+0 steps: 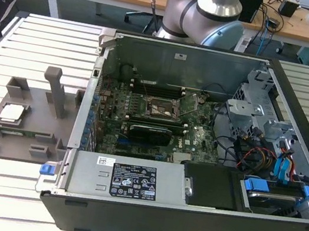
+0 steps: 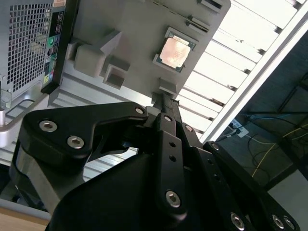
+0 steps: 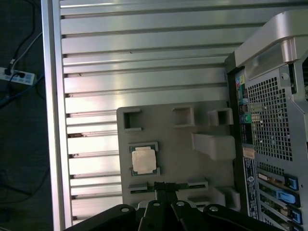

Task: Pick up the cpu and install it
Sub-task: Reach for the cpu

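The cpu [image 1: 11,113] is a small square chip with a silver-grey top. It lies flat in a recess of the grey plastic tray [image 1: 37,101] at the exterior view's left, beside the open computer case [image 1: 131,180]. The black socket frame [image 1: 161,109] sits on the green motherboard inside the case. In both wrist views my gripper [image 3: 165,188] hangs well above the tray [image 3: 192,163], its two narrow fingers pressed together with nothing between them. The cpu [image 3: 144,160] lies just off the fingertips' line. The second wrist view shows the cpu [image 2: 174,50] beyond my gripper [image 2: 163,98].
The tray carries an upright grey post [image 1: 57,89] and several raised blocks. The case's back panel [image 3: 269,120] stands close beside the tray. The slatted metal table [image 1: 43,36] ends at an edge [image 3: 53,120], with floor cables beyond. The arm's base [image 1: 211,12] rises behind the case.
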`<state>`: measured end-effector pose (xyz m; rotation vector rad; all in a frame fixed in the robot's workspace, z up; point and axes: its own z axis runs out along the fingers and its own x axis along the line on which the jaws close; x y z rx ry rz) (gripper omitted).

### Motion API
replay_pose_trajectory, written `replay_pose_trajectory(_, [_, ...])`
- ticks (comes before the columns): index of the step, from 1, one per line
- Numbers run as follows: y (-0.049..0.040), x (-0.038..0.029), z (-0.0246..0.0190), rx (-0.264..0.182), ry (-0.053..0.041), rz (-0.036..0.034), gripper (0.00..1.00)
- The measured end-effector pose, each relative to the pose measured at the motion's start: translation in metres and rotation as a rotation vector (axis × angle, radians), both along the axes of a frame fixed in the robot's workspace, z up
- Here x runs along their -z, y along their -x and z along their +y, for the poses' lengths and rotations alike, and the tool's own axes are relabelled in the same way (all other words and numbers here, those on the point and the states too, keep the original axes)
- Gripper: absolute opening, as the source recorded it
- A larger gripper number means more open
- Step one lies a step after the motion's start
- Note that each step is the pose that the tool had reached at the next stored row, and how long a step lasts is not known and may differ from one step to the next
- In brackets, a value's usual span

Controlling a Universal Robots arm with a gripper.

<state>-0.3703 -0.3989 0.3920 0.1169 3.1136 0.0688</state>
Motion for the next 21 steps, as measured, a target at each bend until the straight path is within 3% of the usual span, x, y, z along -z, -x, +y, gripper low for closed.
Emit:
replay_pose_trajectory(9, [0.0156,0.0001,0.0,0.0,-0.0001,0.0,0.11])
replay_pose_trajectory(21, [0.0171,0.0001,0.0,0.0,0.0,0.0001,0.11])
